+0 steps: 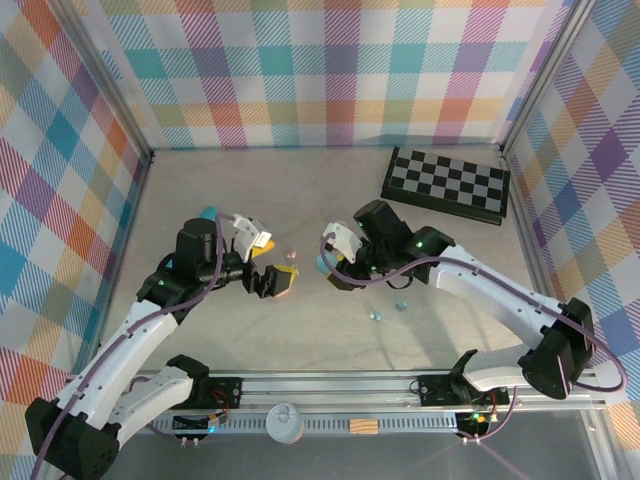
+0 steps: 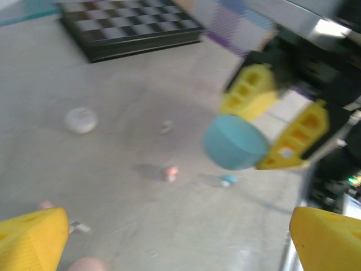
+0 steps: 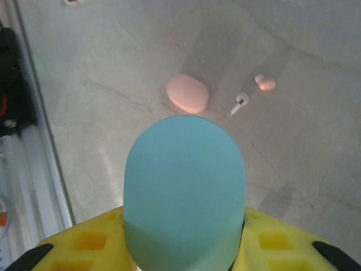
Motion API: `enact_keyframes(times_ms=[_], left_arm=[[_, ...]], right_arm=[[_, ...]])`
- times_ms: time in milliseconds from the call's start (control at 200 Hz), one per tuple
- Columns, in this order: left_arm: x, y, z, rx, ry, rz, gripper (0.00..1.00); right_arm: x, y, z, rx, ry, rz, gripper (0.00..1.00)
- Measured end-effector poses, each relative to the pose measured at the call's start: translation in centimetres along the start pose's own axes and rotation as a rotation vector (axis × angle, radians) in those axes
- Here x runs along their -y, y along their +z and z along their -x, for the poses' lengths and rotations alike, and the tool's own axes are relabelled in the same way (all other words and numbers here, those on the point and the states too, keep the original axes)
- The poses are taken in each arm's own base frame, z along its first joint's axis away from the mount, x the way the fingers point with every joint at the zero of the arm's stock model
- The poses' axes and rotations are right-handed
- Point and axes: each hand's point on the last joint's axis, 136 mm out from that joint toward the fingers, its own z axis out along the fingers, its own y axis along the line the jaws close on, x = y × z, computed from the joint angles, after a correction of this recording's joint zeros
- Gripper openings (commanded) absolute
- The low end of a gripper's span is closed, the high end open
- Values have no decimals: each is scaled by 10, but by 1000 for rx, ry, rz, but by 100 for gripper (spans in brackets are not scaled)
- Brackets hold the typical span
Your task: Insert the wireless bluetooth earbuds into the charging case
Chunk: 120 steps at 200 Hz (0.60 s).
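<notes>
Light blue case (image 3: 184, 192): lower end cut off by the frame edge. Left wrist view blurred; pink earbud (image 2: 170, 172) outline indistinct.

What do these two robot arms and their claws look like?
The left arm and the right arm have glossy white shells with black joints, and a purple cable runs along each. The left gripper and right gripper each end in two chunky yellow fingers with square recesses.

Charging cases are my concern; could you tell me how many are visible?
3: a teal case in the right gripper, a pink case lying just beyond it, a whitish case nearer the chessboard. Others may be hidden.
</notes>
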Motion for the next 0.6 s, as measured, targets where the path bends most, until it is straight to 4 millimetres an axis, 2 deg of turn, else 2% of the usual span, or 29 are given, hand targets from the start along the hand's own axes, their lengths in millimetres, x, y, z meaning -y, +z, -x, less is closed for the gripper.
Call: enact_keyframes(times_ms=[105, 295, 430, 600], left_arm=[[23, 4, 3, 12, 55, -117, 99], [50, 9, -1, 3, 130, -267, 90], [58, 13, -5, -6, 154, -335, 83], [61, 21, -10, -20, 162, -392, 74]], right_arm=[[-12, -9, 6, 4, -42, 59, 30], [-34, -25, 22, 46, -103, 175, 28], [-45, -32, 32, 69, -135, 240, 27], [-48, -29, 41, 65, -167, 285, 26]])
